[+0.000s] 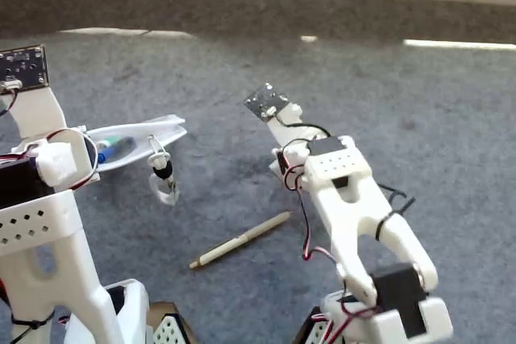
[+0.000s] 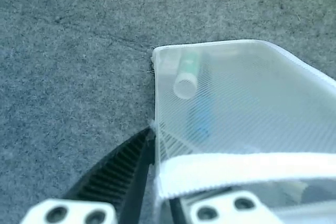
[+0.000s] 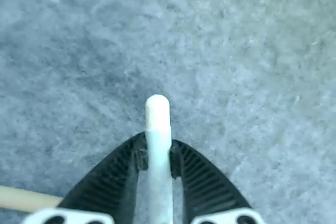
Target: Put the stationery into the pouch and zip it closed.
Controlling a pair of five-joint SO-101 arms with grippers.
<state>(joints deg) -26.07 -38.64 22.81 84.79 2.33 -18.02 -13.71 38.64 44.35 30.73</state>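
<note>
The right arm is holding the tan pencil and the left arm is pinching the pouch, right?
Not quite. The right arm's jaws are shut on a white pen, not the tan pencil, which lies loose on the table; the right wrist view shows it. The left arm's jaws do pinch the pouch.

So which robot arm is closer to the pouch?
Left. The left gripper is shut on the pouch at its edge. The right gripper is apart from it, over the table, holding a white pen.
</note>
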